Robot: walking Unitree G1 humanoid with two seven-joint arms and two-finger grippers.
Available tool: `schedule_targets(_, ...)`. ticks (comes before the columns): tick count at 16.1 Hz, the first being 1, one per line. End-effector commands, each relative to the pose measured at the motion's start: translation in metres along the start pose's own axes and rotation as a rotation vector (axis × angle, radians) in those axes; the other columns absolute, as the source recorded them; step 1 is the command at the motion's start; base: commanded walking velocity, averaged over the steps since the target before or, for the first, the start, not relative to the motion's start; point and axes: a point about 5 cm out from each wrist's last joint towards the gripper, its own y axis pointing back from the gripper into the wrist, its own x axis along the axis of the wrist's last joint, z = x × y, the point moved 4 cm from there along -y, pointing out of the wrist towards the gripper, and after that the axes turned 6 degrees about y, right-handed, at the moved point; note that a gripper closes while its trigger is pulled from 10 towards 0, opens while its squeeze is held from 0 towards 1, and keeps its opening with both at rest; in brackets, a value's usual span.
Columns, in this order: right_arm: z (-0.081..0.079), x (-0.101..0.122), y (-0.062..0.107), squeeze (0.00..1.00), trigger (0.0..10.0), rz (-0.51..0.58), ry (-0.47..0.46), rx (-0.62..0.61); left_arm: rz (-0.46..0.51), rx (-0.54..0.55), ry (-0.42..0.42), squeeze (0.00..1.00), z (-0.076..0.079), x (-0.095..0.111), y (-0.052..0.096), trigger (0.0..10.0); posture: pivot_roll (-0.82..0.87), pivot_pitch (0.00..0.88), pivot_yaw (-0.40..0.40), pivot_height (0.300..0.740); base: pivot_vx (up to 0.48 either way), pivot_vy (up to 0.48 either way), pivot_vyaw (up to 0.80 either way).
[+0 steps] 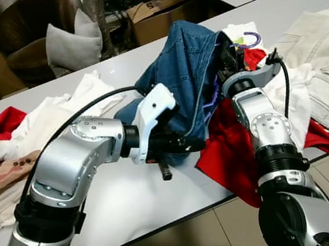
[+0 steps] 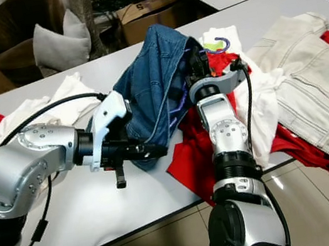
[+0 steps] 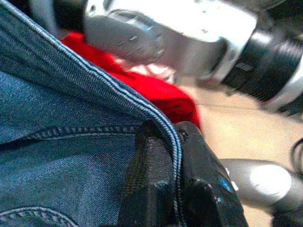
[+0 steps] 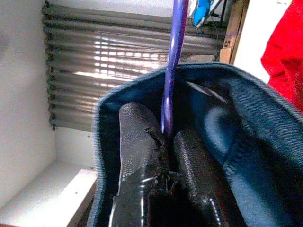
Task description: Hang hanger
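A pair of blue jeans (image 1: 188,74) is held up over the white table (image 1: 134,205), draped on a purple hanger whose hook (image 1: 253,37) pokes out at the right. My right gripper (image 1: 228,61) reaches up into the denim from the right. In the right wrist view it (image 4: 163,135) is shut on the purple hanger bar (image 4: 173,56), with denim folded around the fingers. My left gripper (image 1: 195,145) comes in from the left and is shut on the lower edge of the jeans; the left wrist view has the stitched hem (image 3: 142,111) pinched between its fingers (image 3: 151,189).
Red cloth (image 1: 233,149) lies under the jeans and hangs over the table's front edge. White and red clothes (image 1: 43,119) are piled at the left, a beige jacket (image 1: 327,69) at the right. Behind the table stand a brown chair with a cushion (image 1: 71,44) and a cardboard box (image 1: 158,12).
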Motion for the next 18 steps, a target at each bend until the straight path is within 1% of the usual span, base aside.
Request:
schedule_targets(1, -0.022, -0.011, -0.007, 0.00, 10.0, 0.002, -0.017, 0.053, 0.012, -0.091, -0.017, 0.00, 0.016, 0.006, -0.004, 0.0, -0.03, 0.000, 0.159, 0.719, 0.000, 0.000, 0.00)
schedule_targets(2, -0.022, -0.013, -0.007, 0.00, 10.0, -0.007, 0.004, 0.055, 0.040, -0.083, -0.011, 0.00, 0.014, 0.010, -0.005, 0.0, -0.03, 0.000, 0.159, 0.719, 0.000, 0.000, 0.00)
schedule_targets(3, -0.021, -0.018, -0.005, 0.00, 10.0, -0.031, 0.051, 0.056, 0.103, -0.052, -0.002, 0.00, 0.009, 0.022, -0.005, 0.0, -0.03, 0.000, 0.156, 0.719, 0.000, 0.000, 0.00)
schedule_targets(5, -0.019, -0.029, -0.001, 0.00, 10.0, -0.087, 0.150, 0.058, 0.216, 0.055, 0.024, 0.00, -0.009, 0.043, 0.000, 0.0, -0.03, 0.000, 0.156, 0.719, 0.000, 0.000, 0.00)
schedule_targets(6, -0.020, -0.039, 0.003, 0.00, 10.0, -0.139, 0.241, 0.071, 0.299, 0.159, 0.050, 0.00, -0.026, 0.058, 0.007, 0.0, -0.04, 0.000, 0.156, 0.719, 0.000, 0.000, 0.00)
schedule_targets(7, -0.024, -0.046, 0.008, 0.00, 10.0, -0.180, 0.338, 0.091, 0.345, 0.256, 0.053, 0.00, -0.040, 0.068, 0.015, 0.0, -0.04, 0.000, 0.156, 0.719, 0.000, 0.000, 0.00)
schedule_targets(8, -0.028, -0.048, 0.011, 0.00, 10.0, -0.194, 0.390, 0.105, 0.359, 0.306, 0.047, 0.00, -0.047, 0.072, 0.020, 0.0, -0.04, 0.000, 0.156, 0.719, 0.000, 0.000, 0.00)
schedule_targets(9, -0.035, -0.049, 0.022, 0.00, 10.0, -0.225, 0.464, 0.125, 0.395, 0.402, 0.072, 0.00, -0.059, 0.075, 0.032, 0.0, -0.06, 0.000, 0.155, 0.719, 0.000, 0.000, 0.00)
schedule_targets(10, -0.032, -0.050, 0.026, 0.00, 10.0, -0.251, 0.488, 0.113, 0.405, 0.419, 0.081, 0.00, -0.061, 0.075, 0.034, 0.0, -0.08, 0.000, 0.155, 0.719, 0.000, 0.000, 0.00)
schedule_targets(11, -0.024, -0.052, 0.033, 0.00, 10.0, -0.306, 0.566, 0.089, 0.412, 0.434, 0.093, 0.00, -0.062, 0.074, 0.036, 0.0, -0.08, 0.000, 0.152, 0.719, 0.000, 0.000, 0.00)
schedule_targets(12, -0.026, -0.053, 0.040, 0.00, 10.0, -0.330, 0.543, 0.103, 0.411, 0.438, 0.094, 0.00, -0.062, 0.072, 0.036, 0.0, -0.08, 0.000, 0.148, 0.719, 0.000, 0.000, 0.00)
schedule_targets(13, -0.019, -0.045, 0.045, 0.00, 10.0, -0.318, 0.461, 0.068, 0.420, 0.344, 0.063, 0.00, -0.047, 0.073, 0.033, 0.0, -0.10, 0.000, 0.141, 0.719, 0.000, 0.000, 0.00)
schedule_targets(14, -0.005, -0.041, 0.049, 0.00, 10.0, -0.345, 0.612, 0.029, 0.421, 0.288, 0.052, 0.00, -0.036, 0.074, 0.030, 0.0, -0.11, 0.000, 0.137, 0.719, 0.000, 0.000, 0.00)
schedule_targets(15, -0.018, -0.037, 0.053, 0.00, 10.0, -0.327, 0.491, 0.073, 0.424, 0.307, 0.039, 0.00, -0.036, 0.074, 0.030, 0.3, -0.11, 0.000, 0.129, 0.719, 0.000, 0.000, 0.00)
schedule_targets(16, -0.020, -0.030, 0.054, 0.00, 10.0, -0.313, 0.493, 0.063, 0.448, 0.353, 0.042, 0.00, -0.043, 0.077, 0.034, 0.0, -0.11, 0.000, 0.126, 0.719, 0.000, 0.000, 0.00)
schedule_targets(17, 0.000, -0.024, 0.054, 0.00, 10.0, -0.332, 0.680, -0.032, 0.485, 0.373, 0.065, 0.00, -0.047, 0.082, 0.040, 0.0, -0.12, 0.000, 0.126, 0.719, 0.000, 0.000, 0.00)
schedule_targets(18, -0.006, -0.026, 0.055, 0.00, 10.0, -0.319, 0.539, 0.006, 0.490, 0.335, 0.057, 0.00, -0.041, 0.085, 0.041, 0.0, -0.11, 0.000, 0.122, 0.719, 0.000, 0.000, 0.00)
